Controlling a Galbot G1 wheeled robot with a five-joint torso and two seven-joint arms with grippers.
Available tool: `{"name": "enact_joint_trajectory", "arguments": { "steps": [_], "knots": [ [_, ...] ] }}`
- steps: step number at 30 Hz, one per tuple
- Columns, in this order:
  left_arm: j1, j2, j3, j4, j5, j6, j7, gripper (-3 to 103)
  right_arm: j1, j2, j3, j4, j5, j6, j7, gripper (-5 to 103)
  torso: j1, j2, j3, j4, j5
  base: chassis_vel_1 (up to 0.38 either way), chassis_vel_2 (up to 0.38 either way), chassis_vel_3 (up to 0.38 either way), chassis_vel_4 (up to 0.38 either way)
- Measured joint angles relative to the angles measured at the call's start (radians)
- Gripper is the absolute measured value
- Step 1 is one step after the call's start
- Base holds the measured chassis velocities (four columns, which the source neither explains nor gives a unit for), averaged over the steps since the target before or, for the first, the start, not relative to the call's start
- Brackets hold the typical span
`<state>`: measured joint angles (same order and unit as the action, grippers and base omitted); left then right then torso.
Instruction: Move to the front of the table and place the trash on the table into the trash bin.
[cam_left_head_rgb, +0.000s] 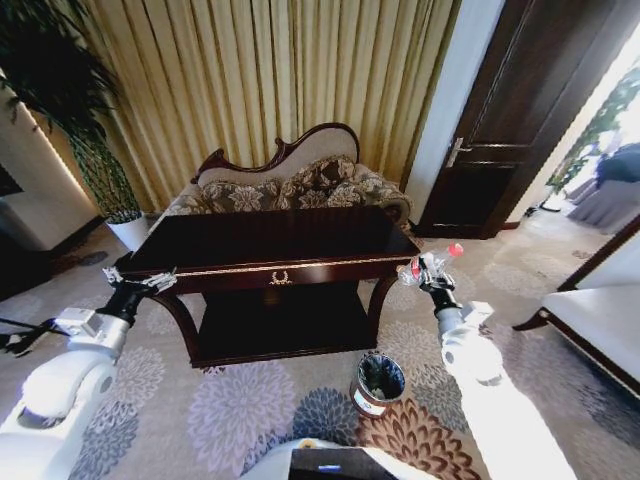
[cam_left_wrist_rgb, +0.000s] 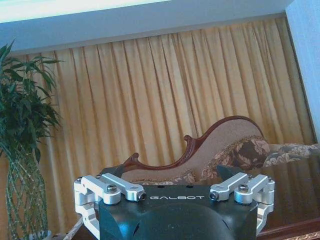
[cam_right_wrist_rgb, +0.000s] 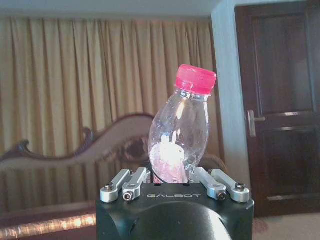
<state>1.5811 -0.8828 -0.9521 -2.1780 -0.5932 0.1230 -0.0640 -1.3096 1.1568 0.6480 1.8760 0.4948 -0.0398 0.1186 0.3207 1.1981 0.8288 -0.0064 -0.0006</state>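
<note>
The right hand (cam_left_head_rgb: 428, 272) is closed on the bottle (cam_left_head_rgb: 432, 262) and holds it in the air, just off the right end of the table (cam_left_head_rgb: 270, 245), a little above the level of the top. In the right wrist view the fingers (cam_right_wrist_rgb: 131, 181) press on the lower part of the bottle (cam_right_wrist_rgb: 180, 135) from both sides. The bottle is clear, with a red cap (cam_right_wrist_rgb: 196, 79) on top, and it leans a little to one side. The cap points away from the hand.

The bin (cam_left_head_rgb: 378, 383) stands on the carpet (cam_left_head_rgb: 230, 410) in front of the table, near its right front leg. It is below the right hand and nearer to the robot. It has a black liner inside and a white label on its side.

The left hand (cam_left_head_rgb: 140, 281) hangs in the air at the left front corner of the table. It holds nothing. In the left wrist view its fingers (cam_left_wrist_rgb: 107, 188) are spread wide apart.

The table top is dark and glossy. Behind the table is a sofa (cam_left_head_rgb: 300, 185), then a yellow curtain (cam_left_head_rgb: 260, 70). A plant (cam_left_head_rgb: 75, 110) stands to the left, and a dark door (cam_left_head_rgb: 510, 130) is to the right.
</note>
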Motion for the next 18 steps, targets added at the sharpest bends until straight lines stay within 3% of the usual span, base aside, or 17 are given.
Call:
{"name": "enact_joint_trajectory", "arguments": {
  "steps": [10,13,16,18],
  "knots": [
    [0.009,-0.016,-0.007,-0.009,-0.001,-0.004,0.0,100,0.02,0.029,-0.014,-0.301,-0.096,0.048,0.0,28,0.0,0.0,0.0,-0.0003,0.0008,0.0,0.0,0.0,0.0],
    [0.011,-0.02,-0.01,-0.012,-0.003,-0.009,0.001,100,0.037,0.044,-0.009,-0.463,-0.192,0.06,0.0,28,0.0,0.0,0.0,0.0,0.0005,0.0,0.0,0.0,0.0],
    [0.012,-0.02,-0.012,-0.013,-0.004,-0.011,0.001,100,0.037,0.05,-0.006,-0.491,-0.22,0.061,0.0,28,0.0,0.0,0.0,0.0,0.0005,0.0,0.0,0.0,0.0],
    [0.017,-0.026,-0.016,-0.013,-0.005,-0.02,0.002,100,0.042,0.072,-0.001,-0.566,-0.309,0.077,0.0,28,0.0,0.0,0.0,-0.0004,0.0006,0.0,0.0,0.0,0.0]
  ]
}}
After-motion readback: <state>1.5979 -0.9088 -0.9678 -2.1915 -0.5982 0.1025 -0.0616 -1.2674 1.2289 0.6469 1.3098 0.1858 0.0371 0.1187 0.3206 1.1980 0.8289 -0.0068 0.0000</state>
